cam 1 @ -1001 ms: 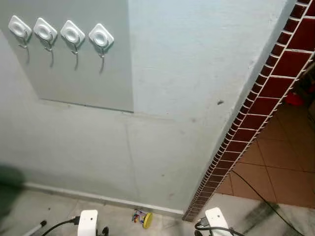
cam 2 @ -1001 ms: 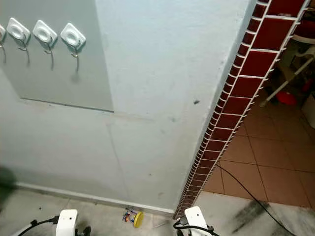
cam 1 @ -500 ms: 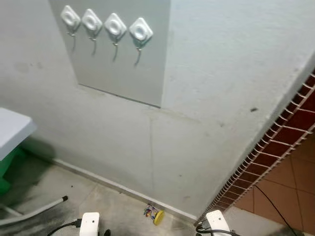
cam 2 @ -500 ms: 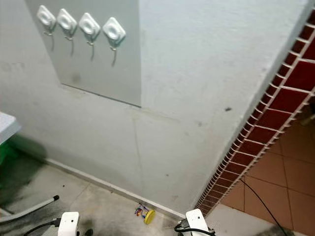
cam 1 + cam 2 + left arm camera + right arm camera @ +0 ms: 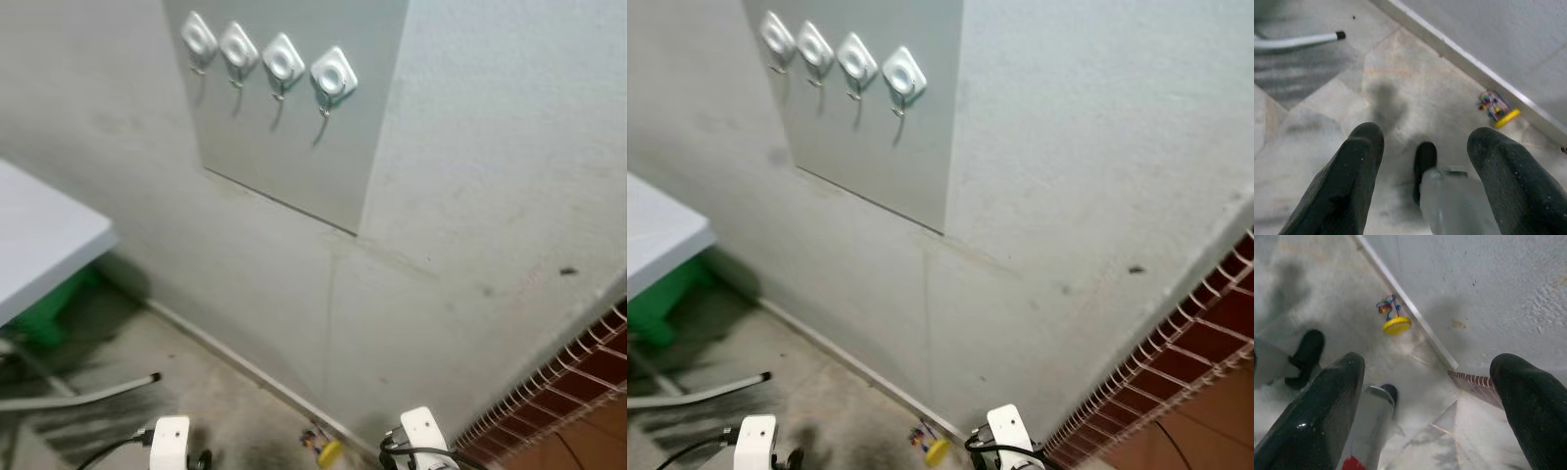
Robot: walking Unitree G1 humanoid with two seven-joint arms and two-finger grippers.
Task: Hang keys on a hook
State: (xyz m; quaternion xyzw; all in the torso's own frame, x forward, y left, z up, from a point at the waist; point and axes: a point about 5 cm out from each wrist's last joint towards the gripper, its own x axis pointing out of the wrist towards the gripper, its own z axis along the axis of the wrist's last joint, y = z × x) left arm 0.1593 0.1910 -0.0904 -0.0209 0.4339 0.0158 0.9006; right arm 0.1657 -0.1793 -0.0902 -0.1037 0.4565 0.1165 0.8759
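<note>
1. The left end effector (image 5: 1422,191) is seen well above the floor (image 5: 1327,122), its two black fingers (image 5: 1352,176) spread apart with nothing between them.
2. The right end effector (image 5: 1425,406) is likewise held well above the floor with its fingers (image 5: 1322,411) parted and empty.
3. A toy (image 5: 1393,316), with a yellow round base, is found lying on the floor against the skirting at the foot of the wall (image 5: 470,196).
4. A white surface (image 5: 39,245) is seen to the left of the toy, away from the wall, with something green (image 5: 49,313) beneath it.
5. High on the wall above the toy, a grey panel (image 5: 294,147) is mounted, carrying a row of four white hooks (image 5: 333,76); nothing is hung on them.
</note>
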